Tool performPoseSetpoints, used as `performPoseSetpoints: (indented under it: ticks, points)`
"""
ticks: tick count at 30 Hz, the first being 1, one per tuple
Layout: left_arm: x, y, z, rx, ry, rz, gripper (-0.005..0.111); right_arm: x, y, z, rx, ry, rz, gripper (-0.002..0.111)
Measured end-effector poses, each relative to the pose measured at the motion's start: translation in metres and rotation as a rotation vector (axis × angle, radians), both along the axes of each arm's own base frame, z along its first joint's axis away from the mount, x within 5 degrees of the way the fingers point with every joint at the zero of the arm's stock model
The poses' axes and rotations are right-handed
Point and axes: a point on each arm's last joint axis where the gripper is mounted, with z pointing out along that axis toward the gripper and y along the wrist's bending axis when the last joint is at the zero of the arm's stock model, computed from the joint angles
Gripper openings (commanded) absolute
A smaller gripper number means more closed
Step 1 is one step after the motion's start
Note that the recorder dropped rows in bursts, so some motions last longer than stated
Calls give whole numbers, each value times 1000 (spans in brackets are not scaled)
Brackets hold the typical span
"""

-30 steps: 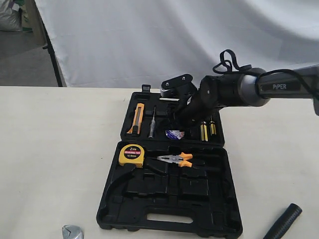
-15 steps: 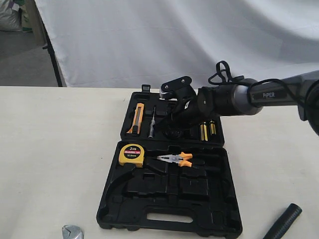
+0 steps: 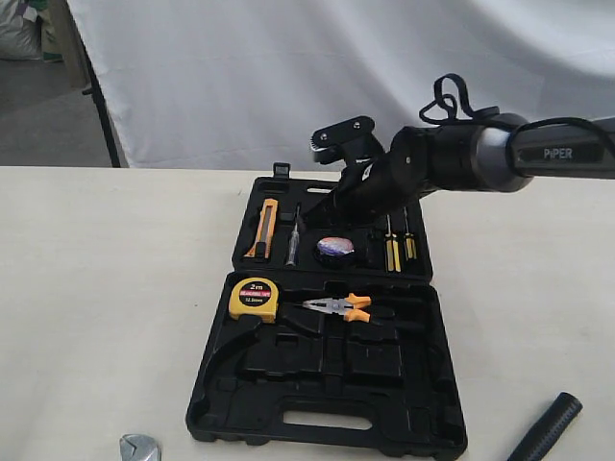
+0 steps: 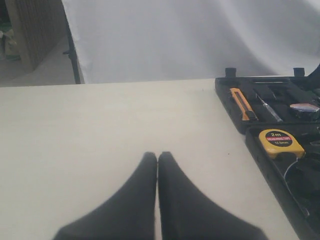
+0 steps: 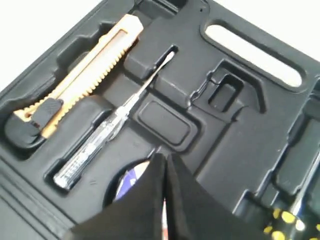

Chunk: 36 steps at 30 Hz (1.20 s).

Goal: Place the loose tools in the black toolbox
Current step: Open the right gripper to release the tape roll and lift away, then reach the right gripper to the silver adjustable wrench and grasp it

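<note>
The black toolbox (image 3: 404,384) lies open in the middle of the table. The blue-purple tape roll (image 3: 335,247) rests in a round recess of its far half. My right gripper (image 3: 334,219) hovers just above and behind the roll, shut with nothing in it. In the right wrist view the gripper (image 5: 164,159) partly covers the roll (image 5: 127,182). The silver wrench (image 3: 139,448) pokes in at the near left table edge. The hammer's black handle (image 3: 546,427) lies near right. My left gripper (image 4: 157,155) is shut and empty over bare table, left of the toolbox (image 4: 262,155).
The box also holds a yellow tape measure (image 3: 254,299), orange-handled pliers (image 3: 336,307), an orange utility knife (image 3: 263,229), a tester screwdriver (image 3: 293,235) and two yellow-black screwdrivers (image 3: 397,248). A white backdrop hangs behind the table.
My right gripper has lifted up and back from the round recess. The tape roll, covered half a second ago, now lies uncovered in that recess.
</note>
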Motion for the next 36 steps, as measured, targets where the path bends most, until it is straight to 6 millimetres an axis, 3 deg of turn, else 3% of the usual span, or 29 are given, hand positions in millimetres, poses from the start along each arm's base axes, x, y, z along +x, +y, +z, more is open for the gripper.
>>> performPoseSetpoints:
  ticks: [3, 7, 10, 19, 31, 36]
  points:
    - [0, 0, 0, 0, 0, 0, 1, 0, 0, -10, -12, 26, -1, 0]
    - [0, 0, 0, 0, 0, 0, 1, -1, 0, -44, -50, 105, -4, 0]
    - [0, 0, 0, 0, 0, 0, 1, 2, 2, -49, -48, 97, -4, 0]
    - [0, 0, 0, 0, 0, 0, 1, 3, 4, -40, -55, 118, 9, 0]
    - [0, 0, 0, 0, 0, 0, 1, -7, -1, 0, -73, 137, 37, 0]
    - [0, 0, 0, 0, 0, 0, 1, -15, -12, 19, -115, 181, 46, 0]
